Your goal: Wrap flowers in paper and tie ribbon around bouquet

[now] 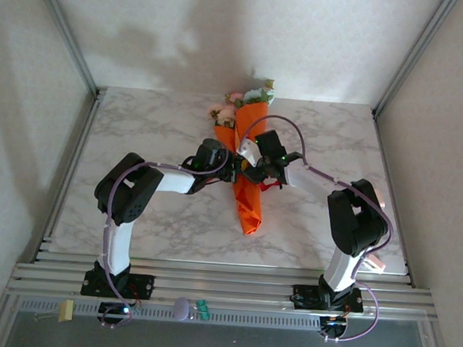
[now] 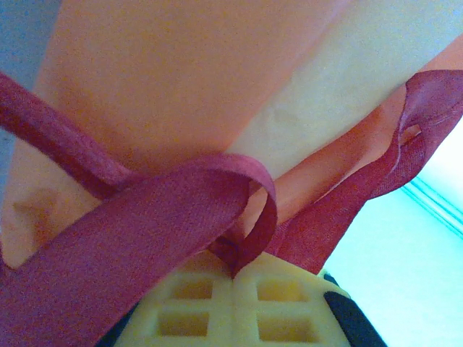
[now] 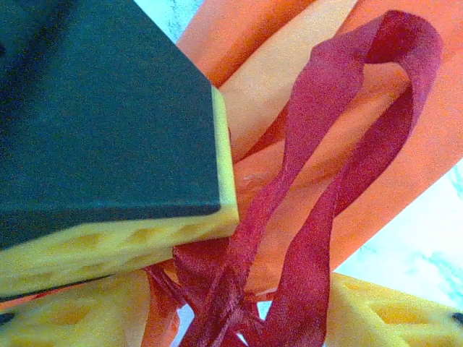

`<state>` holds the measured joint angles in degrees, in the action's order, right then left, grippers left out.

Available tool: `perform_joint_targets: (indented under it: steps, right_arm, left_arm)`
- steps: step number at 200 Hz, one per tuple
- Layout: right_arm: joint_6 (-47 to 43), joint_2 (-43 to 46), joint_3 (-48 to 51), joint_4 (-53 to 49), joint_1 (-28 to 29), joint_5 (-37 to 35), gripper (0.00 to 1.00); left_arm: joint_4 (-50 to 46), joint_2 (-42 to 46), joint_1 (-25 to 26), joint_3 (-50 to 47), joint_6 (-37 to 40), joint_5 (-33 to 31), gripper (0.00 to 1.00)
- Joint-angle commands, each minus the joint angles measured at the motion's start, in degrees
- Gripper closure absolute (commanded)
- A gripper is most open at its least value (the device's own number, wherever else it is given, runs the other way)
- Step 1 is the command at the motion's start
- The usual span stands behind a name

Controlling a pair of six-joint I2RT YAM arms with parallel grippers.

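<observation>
Orange paper (image 2: 181, 72) in a slim cone, the bouquet (image 1: 247, 202), lying at the middle of the marble counter (image 1: 156, 120) with narrow tip near. Further up, at the cone's waist, left jaws reaching in from the left, pressed fully together on a strand of red ribbon (image 2: 166, 217) looped against the paper. Right jaws opposite, from the right, standing partly apart, ribbon loops hanging between, no firm hold discernible. Farthest, flowers (image 1: 248, 99), pink and pale, poking from the wide end.

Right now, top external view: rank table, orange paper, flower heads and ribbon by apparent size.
1. table
2. orange paper
3. flower heads
4. ribbon, ranked on the few red slivers visible, so less sure
</observation>
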<state>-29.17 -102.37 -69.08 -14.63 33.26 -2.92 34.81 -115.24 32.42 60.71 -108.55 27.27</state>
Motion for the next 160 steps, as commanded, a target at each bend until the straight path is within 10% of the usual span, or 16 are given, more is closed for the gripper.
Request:
perform_joint_targets:
  steps: [1, 149, 160]
  right_arm:
    - [-0.08, -1.57, -2.69, -1.60, -0.03, 1.67, 0.43]
    - [-0.67, -3.32, -5.93, -3.01, -0.05, 0.87, 0.99]
    - [-0.55, -2.90, -5.75, -3.12, -0.14, 1.28, 1.00]
  left_arm:
    - [0.26, 0.31, -0.08, 1.70, 1.06, 1.08, 1.00]
    - [-5.43, 2.72, -0.08, 2.55, 3.99, 0.96, 1.00]
    - [-7.73, 3.65, -0.08, 2.83, 4.70, 0.56, 0.88]
